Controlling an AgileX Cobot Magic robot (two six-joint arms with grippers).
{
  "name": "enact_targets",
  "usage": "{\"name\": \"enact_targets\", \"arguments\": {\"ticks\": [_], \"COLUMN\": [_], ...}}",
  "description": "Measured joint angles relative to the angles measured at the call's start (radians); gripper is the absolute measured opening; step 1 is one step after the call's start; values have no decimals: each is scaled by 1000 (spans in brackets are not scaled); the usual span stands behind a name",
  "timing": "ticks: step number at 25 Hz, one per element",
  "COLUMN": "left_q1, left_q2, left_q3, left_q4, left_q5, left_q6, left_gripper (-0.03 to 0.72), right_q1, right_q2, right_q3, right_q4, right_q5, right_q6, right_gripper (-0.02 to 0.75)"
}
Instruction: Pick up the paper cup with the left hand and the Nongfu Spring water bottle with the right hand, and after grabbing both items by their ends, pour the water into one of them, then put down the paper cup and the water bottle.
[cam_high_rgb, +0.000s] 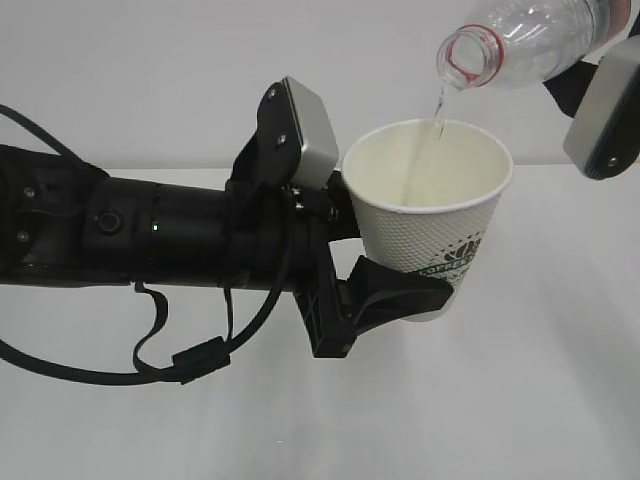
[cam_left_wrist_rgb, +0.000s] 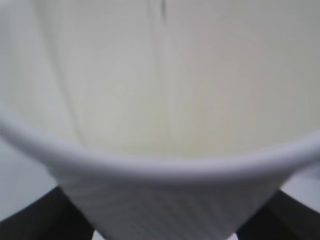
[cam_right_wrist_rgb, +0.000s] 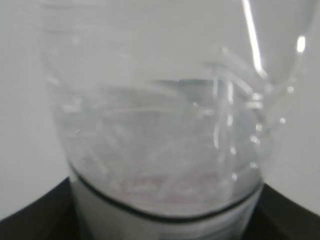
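My left gripper (cam_high_rgb: 397, 268) is shut on the lower part of the white dimpled paper cup (cam_high_rgb: 440, 235), holding it upright above the table. Black fingers (cam_left_wrist_rgb: 30, 220) flank the cup's wall (cam_left_wrist_rgb: 160, 205) in the left wrist view. The clear Nongfu Spring water bottle (cam_high_rgb: 520, 40) is tilted at the top right, its red-ringed mouth (cam_high_rgb: 465, 55) over the cup. A thin stream of water (cam_high_rgb: 438, 112) falls into the cup. My right gripper (cam_right_wrist_rgb: 165, 227) is shut on the bottle (cam_right_wrist_rgb: 160, 125), and its grey module (cam_high_rgb: 605, 120) shows at the right edge.
The white table (cam_high_rgb: 500, 400) lies below both arms. Black cables (cam_high_rgb: 150, 365) loop under the left arm. A plain pale wall (cam_high_rgb: 150, 60) stands behind.
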Motion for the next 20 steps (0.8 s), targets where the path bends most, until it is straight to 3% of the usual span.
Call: {"name": "enact_targets", "arguments": {"ticks": [20], "left_q1": [0], "left_q2": [0], "left_q3": [0], "left_q4": [0], "left_q5": [4], "left_q6": [0], "left_gripper": [545], "right_q1": [0], "right_q2": [0], "right_q3": [0], "right_q4": [0], "right_q5": [-19], "right_q6": [-2], "right_gripper": [503]}}
